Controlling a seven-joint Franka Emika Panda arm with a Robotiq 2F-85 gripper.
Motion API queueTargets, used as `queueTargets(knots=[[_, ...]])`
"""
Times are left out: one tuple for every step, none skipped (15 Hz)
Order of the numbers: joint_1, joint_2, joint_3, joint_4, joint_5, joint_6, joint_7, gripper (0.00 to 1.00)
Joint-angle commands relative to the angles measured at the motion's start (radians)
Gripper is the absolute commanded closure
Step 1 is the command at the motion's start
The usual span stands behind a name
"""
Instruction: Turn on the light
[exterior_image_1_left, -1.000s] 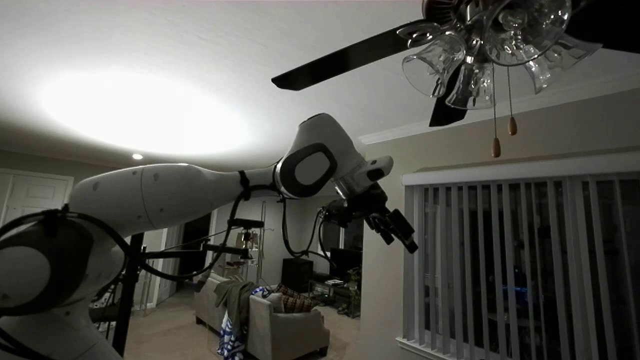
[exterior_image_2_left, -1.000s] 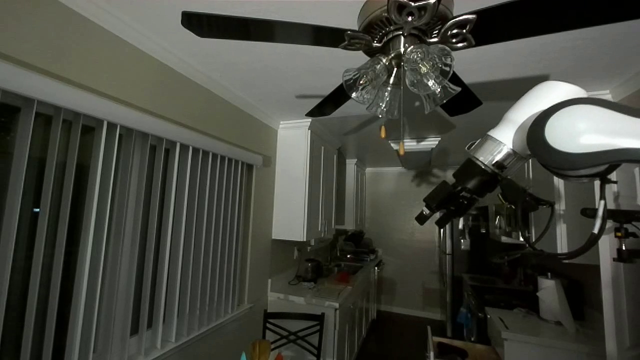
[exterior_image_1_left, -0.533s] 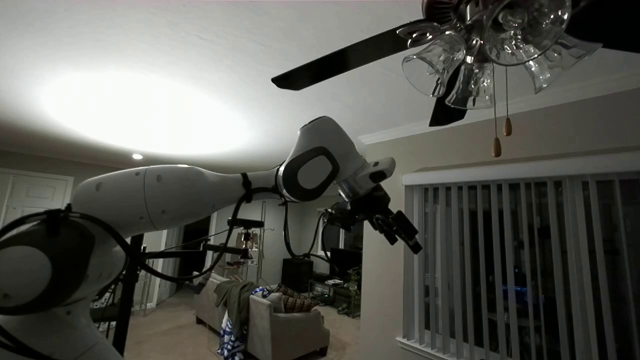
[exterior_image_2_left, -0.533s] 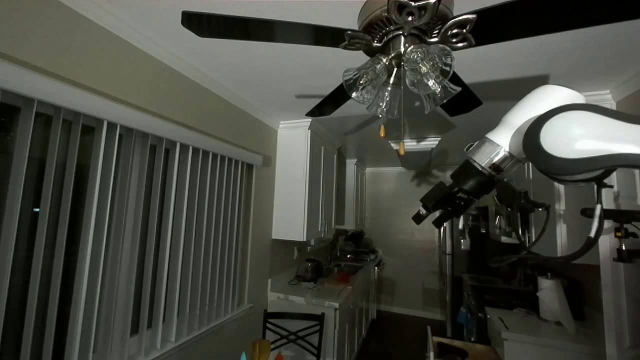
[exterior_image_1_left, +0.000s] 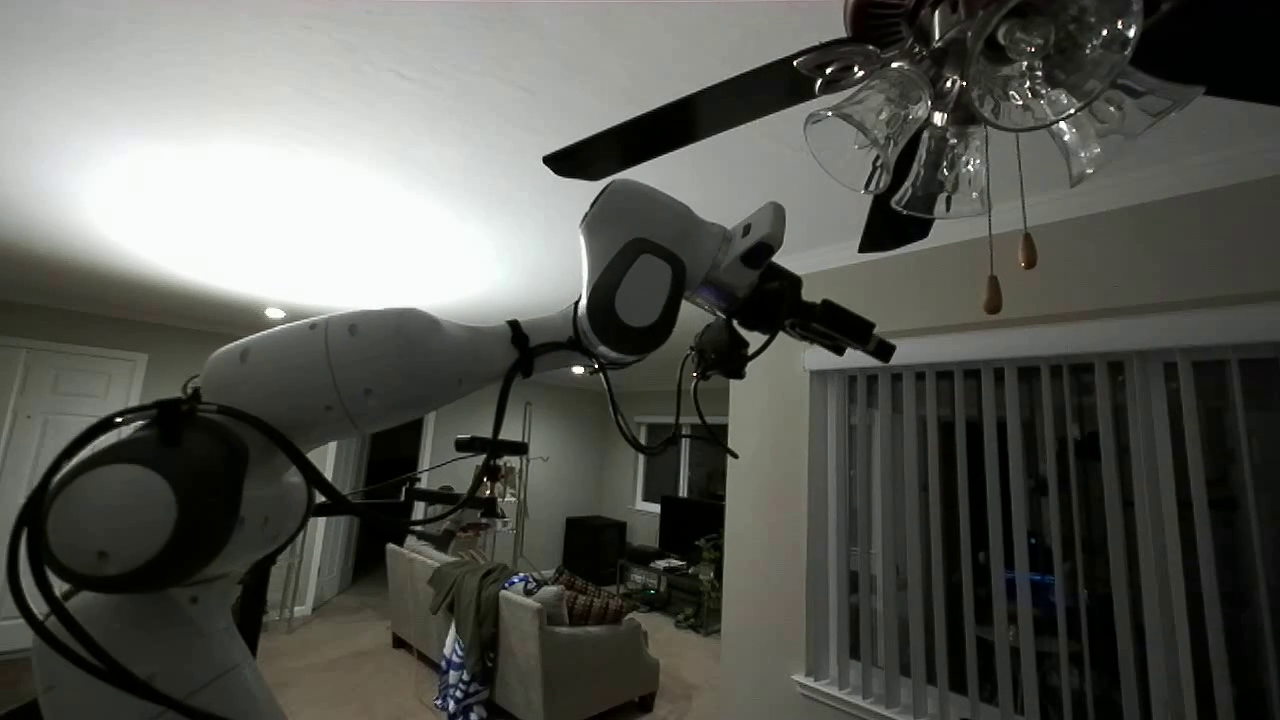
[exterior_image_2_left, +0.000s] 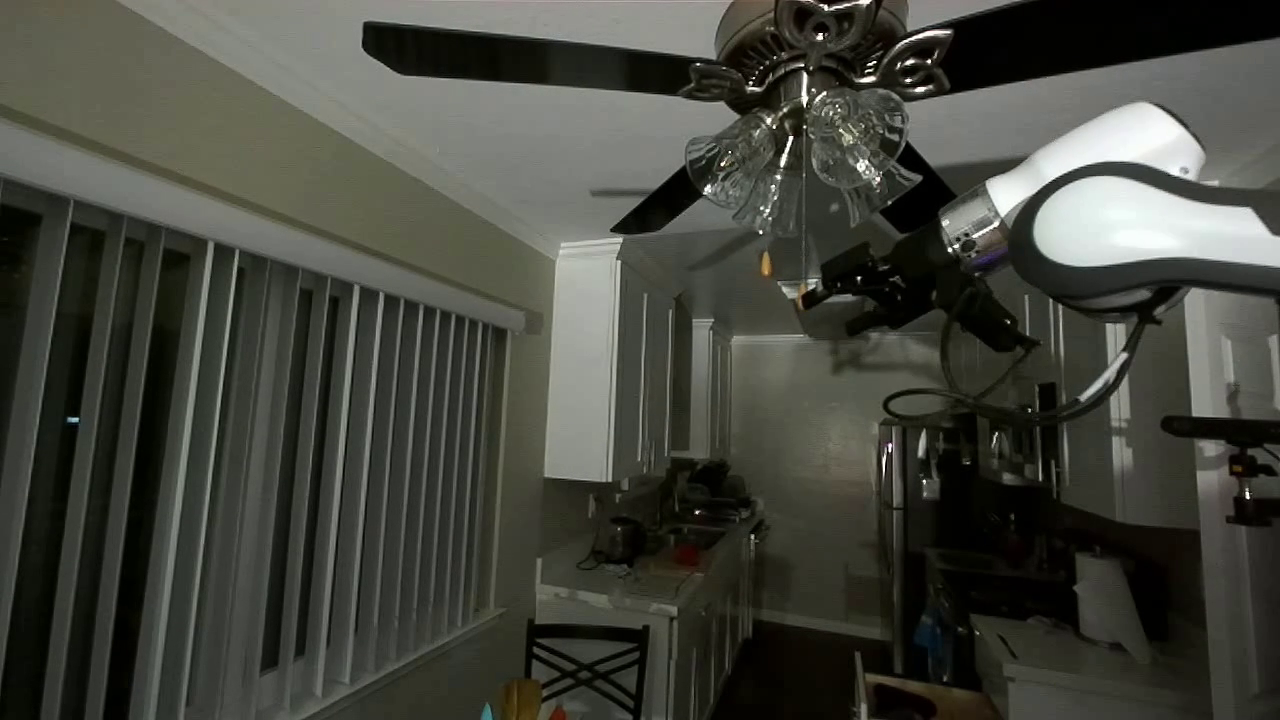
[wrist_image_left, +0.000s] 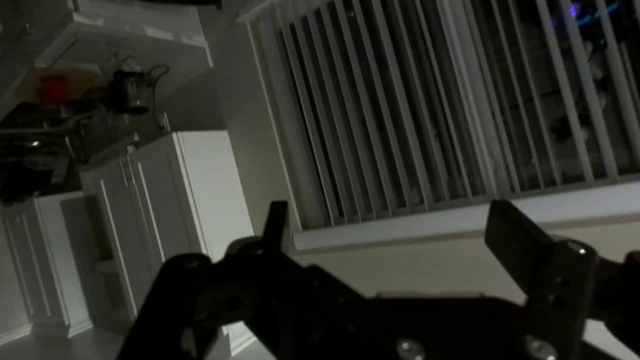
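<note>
Two dark fingers (wrist_image_left: 276, 225) on my black gripper (wrist_image_left: 388, 210) stand wide apart, empty; I judge that gap is meant to let a chain slip in. The white jointed arm (exterior_image_1_left: 390, 365) is raised high because what I need hangs from the ceiling (exterior_image_1_left: 450, 60). In an exterior view a fingertip overlaps the lower teardrop-shaped wooden knob (exterior_image_2_left: 800, 291), yet in an exterior view that knob (exterior_image_1_left: 991, 295) hangs clear, beyond and above the fingers, so I take it as untouched. It and a higher knob (exterior_image_1_left: 1028, 251) weight thin pull chains (exterior_image_1_left: 989, 230), holding them straight and reachable below the light (exterior_image_2_left: 855, 140): clear glass bell-shaped shades (exterior_image_1_left: 870, 130), apparently unlit, under a dark-bladed ceiling fan (exterior_image_2_left: 750, 45). The pull is probably ahead.
</note>
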Motion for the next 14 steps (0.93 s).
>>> queueTargets(knots=[[-0.113,0.077,0.043,0.039,-0.081,0.187,0.106,0.00],[-0.134,0.079,0.041,0.032,-0.092,0.219,0.129,0.00],[-0.157,0.083,0.047,0.025,-0.107,0.256,0.149,0.00],[-0.176,0.088,0.052,0.019,-0.121,0.294,0.160,0.00],[-0.192,0.093,0.058,0.019,-0.129,0.322,0.171,0.00],[-0.203,0.096,0.064,0.019,-0.133,0.339,0.181,0.00],[-0.204,0.097,0.067,0.019,-0.131,0.351,0.180,0.00],[-0.204,0.098,0.072,0.019,-0.128,0.354,0.176,0.00],[-0.197,0.100,0.078,0.021,-0.127,0.347,0.165,0.00],[-0.209,0.103,0.092,0.023,-0.137,0.352,0.170,0.00],[-0.213,0.109,0.101,0.029,-0.143,0.347,0.171,0.00],[-0.222,0.119,0.111,0.042,-0.149,0.338,0.177,0.00],[-0.229,0.131,0.118,0.056,-0.156,0.329,0.179,0.00],[-0.230,0.141,0.123,0.067,-0.159,0.323,0.176,0.00]])
